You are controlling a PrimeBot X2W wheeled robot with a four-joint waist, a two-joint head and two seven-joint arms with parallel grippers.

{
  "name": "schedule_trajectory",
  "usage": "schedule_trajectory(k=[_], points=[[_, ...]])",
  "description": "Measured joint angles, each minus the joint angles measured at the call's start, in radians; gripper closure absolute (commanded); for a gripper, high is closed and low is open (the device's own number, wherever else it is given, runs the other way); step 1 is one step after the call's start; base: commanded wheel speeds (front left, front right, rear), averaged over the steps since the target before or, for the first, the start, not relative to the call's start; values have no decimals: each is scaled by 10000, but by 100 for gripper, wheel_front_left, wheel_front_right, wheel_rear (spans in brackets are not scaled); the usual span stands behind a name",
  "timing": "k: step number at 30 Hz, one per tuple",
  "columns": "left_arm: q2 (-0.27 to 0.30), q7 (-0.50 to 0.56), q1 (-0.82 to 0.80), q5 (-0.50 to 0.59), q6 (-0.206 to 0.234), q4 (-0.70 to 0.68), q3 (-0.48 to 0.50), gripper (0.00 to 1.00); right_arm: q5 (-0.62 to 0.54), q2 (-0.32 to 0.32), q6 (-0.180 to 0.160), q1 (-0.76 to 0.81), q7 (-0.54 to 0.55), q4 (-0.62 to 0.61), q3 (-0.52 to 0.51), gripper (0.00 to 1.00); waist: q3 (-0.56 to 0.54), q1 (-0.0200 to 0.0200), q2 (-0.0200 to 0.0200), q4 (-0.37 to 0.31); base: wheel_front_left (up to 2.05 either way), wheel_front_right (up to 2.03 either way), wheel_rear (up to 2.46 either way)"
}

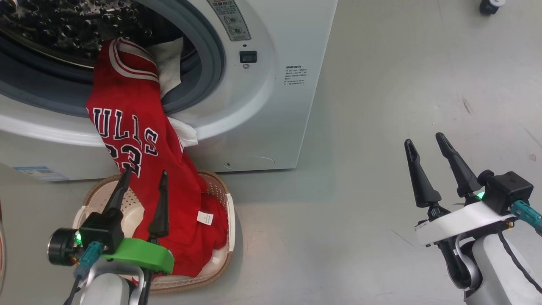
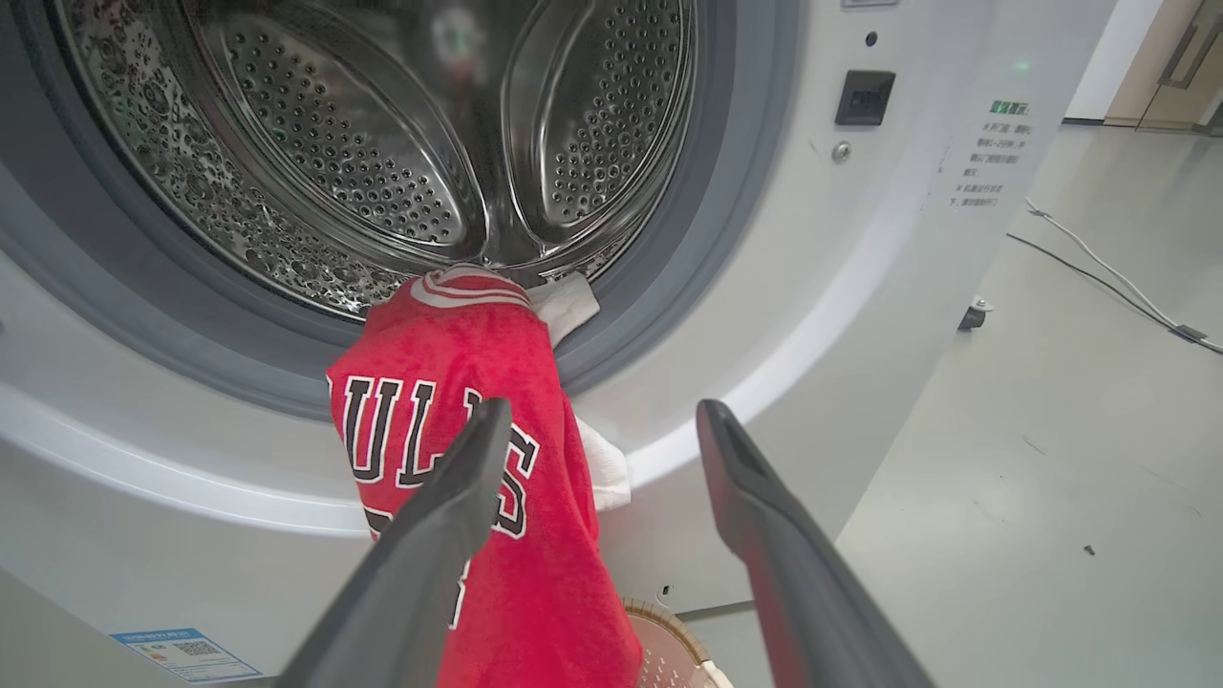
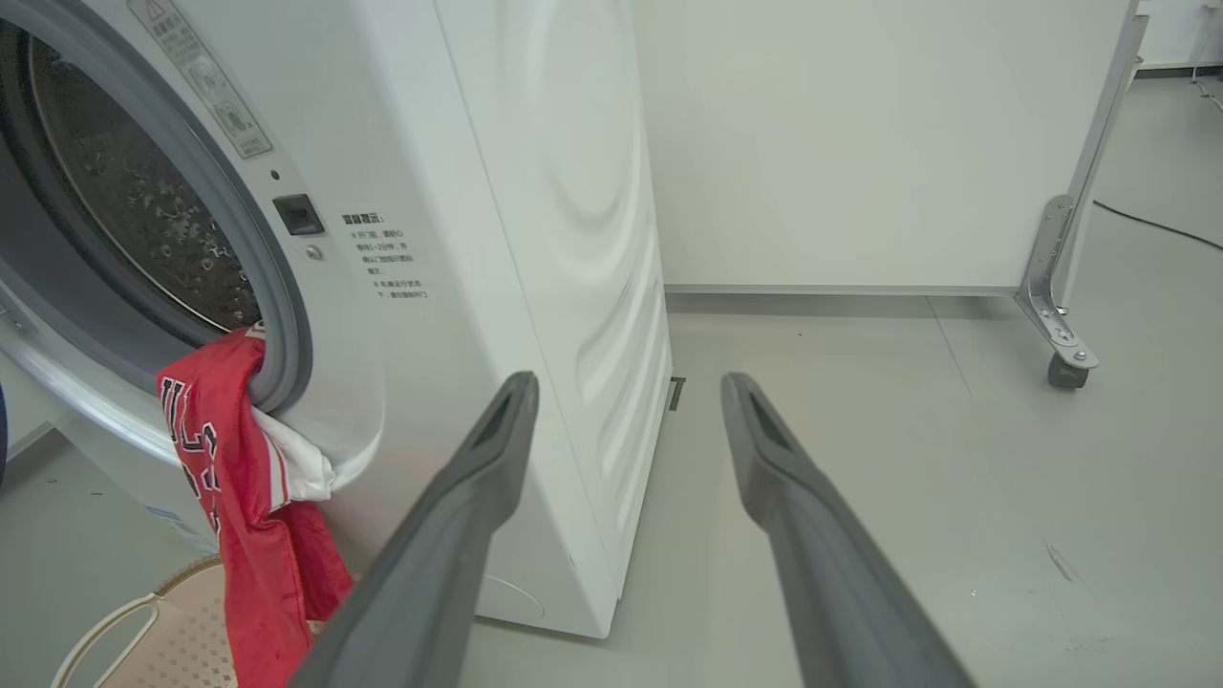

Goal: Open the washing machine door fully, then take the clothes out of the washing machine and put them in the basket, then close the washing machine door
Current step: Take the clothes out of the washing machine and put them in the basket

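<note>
Half unloaded, the red Bulls jersey trails from the washing machine's mouth into the basket below, so the left gripper hovers spread before it, the right gripper spread, idle alongside.

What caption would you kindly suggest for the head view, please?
Red jersey draped from the open washing machine into the basket on the floor.
</note>
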Motion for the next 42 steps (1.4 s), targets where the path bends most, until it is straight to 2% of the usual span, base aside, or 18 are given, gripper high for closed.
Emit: schedule_trajectory(k=[17, 24, 30, 42], points=[[6, 0, 402, -73, 257, -809, -324, 0, 2, 33, 0, 0, 0, -17, -79, 0, 71, 0, 0, -29, 0, 0, 0], [10, 0, 567, -157, 357, -869, -324, 0, 2, 65, 0, -1, 0, -17, -84, 0, 83, 0, 0, -38, 0, 0, 0], [13, 0, 661, -362, 660, -800, -257, 0, 0, 71, 0, -1, 0, -19, -84, 0, 74, 0, 0, -47, 0, 0, 0], [13, 0, 683, -439, 786, -792, -244, 0, 0, 71, 0, -1, 0, -21, -84, 0, 99, 0, 0, -104, 0, 0, 0]])
